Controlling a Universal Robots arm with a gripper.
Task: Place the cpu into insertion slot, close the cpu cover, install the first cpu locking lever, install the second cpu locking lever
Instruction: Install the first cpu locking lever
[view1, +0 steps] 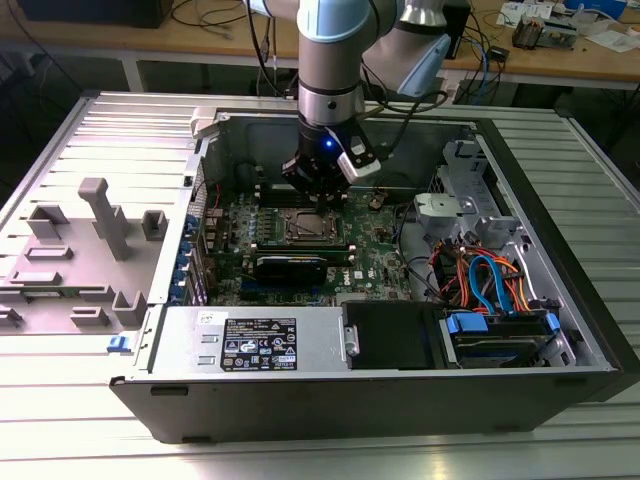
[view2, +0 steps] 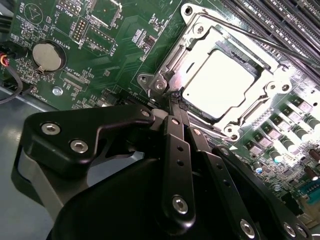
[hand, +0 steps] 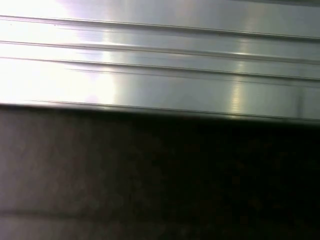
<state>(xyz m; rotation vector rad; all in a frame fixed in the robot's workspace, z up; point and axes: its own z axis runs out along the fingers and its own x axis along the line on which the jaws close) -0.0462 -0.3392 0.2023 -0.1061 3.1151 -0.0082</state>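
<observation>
Hand (view2: 176, 102) pressed together, tips touching cpu cover (view2: 170, 65) corner; cpu (view2: 220, 82) seated in insertion slot (view2: 240, 117) just beyond.

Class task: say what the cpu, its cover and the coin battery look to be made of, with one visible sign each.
Cpu: bare metal, probably; its top glares white. Cpu cover: polished metal, mirror-like glints. Coin battery: dull, smooth metal face, likely steel.
</observation>
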